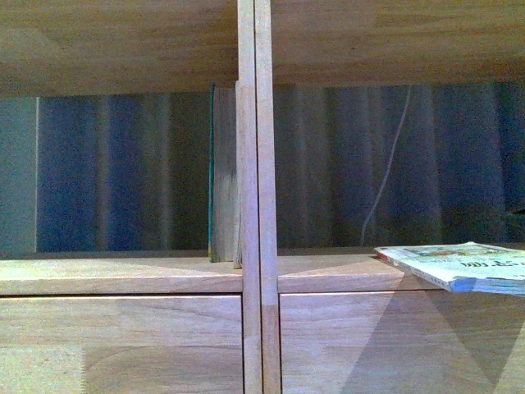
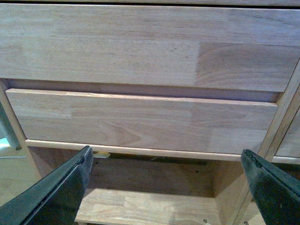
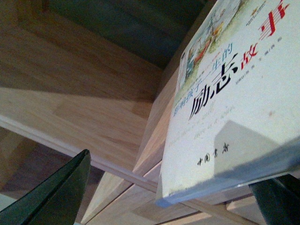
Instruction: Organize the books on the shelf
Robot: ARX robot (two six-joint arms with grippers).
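The light-wood shelf (image 1: 123,275) fills the front view, with its double divider (image 1: 254,205) in the middle. The teal book (image 1: 220,172) stands upright in the left compartment, against the divider. The white paperback (image 1: 459,264) lies flat in the right compartment and overhangs the front edge. Only the tip of my right gripper shows in the front view. In the right wrist view my right gripper (image 3: 168,199) is open, and the white paperback (image 3: 234,103) has its near edge between the wide-apart jaws. My left gripper (image 2: 166,187) is open and empty, facing the drawer fronts (image 2: 140,122).
Behind the backless shelf hang dark blue-grey curtains (image 1: 123,172) and a thin pale cord (image 1: 390,164). In the left wrist view there is a gap under the lower drawer, with wooden floor (image 2: 140,206) below it.
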